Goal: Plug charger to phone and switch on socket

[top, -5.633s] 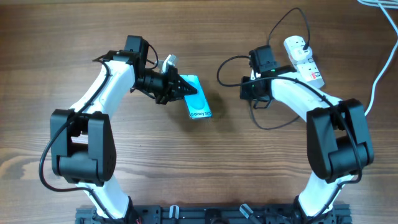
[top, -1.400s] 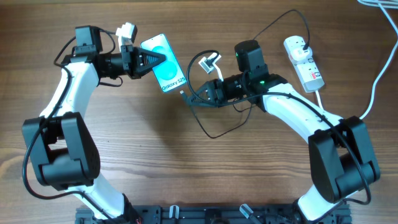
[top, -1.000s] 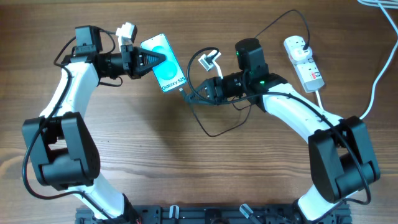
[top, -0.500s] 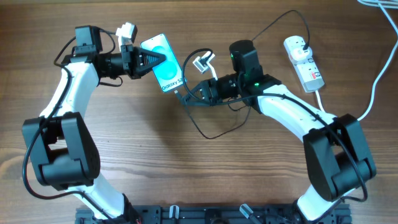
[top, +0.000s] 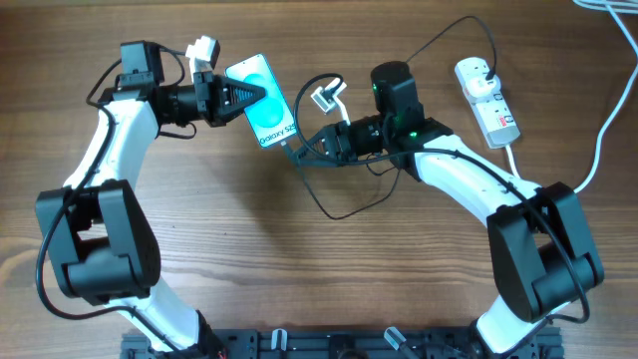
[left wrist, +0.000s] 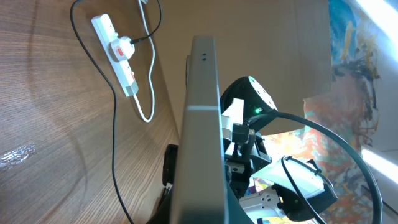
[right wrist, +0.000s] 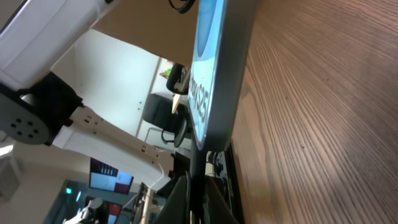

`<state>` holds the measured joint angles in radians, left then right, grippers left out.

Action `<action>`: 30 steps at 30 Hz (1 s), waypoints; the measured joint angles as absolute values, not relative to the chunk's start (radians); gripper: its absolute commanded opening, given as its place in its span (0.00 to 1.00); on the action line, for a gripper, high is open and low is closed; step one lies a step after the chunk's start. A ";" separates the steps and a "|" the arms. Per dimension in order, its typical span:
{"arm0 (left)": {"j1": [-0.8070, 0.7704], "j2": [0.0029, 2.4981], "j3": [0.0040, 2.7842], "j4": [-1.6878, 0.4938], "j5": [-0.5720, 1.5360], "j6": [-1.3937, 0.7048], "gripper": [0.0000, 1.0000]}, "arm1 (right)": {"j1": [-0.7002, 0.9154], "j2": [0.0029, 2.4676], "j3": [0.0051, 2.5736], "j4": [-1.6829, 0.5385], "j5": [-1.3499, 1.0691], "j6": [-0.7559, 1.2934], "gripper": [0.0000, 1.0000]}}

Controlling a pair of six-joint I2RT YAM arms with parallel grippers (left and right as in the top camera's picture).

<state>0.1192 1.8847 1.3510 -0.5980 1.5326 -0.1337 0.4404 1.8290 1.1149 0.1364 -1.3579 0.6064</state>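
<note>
My left gripper [top: 239, 103] is shut on the phone [top: 264, 100], holding it tilted above the table, turquoise screen up and the "Galaxy S25" end toward the right arm. In the left wrist view the phone [left wrist: 202, 124] shows edge-on between my fingers. My right gripper [top: 304, 157] is shut on the charger's black connector tip [top: 292, 150], right at the phone's lower end. In the right wrist view the tip [right wrist: 198, 163] meets the phone's edge [right wrist: 214, 74]; I cannot tell if it is seated. The socket [top: 486, 100] lies at the back right with the white adapter [top: 477, 72] plugged in.
The black cable [top: 344, 212] loops on the table below the right arm and runs back to the adapter. A thick white cord [top: 608, 110] trails along the right edge. The socket also shows in the left wrist view [left wrist: 115, 53].
Since the earliest frame the left gripper has lifted the phone to the back left. The right gripper has brought the connector to the phone's end and has barely shifted in the last half second.
</note>
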 measured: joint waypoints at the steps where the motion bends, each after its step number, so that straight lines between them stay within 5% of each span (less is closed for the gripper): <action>1: 0.119 1.885 1.351 -0.598 1.533 -0.134 0.04 | 0.440 1.829 1.115 0.136 -1.355 0.611 0.04; 30: 0.113 1.885 1.351 -0.591 1.531 -0.133 0.04 | 0.444 1.830 1.112 0.189 -1.345 0.731 0.04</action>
<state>0.1135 1.8847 1.3510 -0.5915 1.5314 -0.1326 0.4442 1.8297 1.1122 0.1886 -1.3449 0.7307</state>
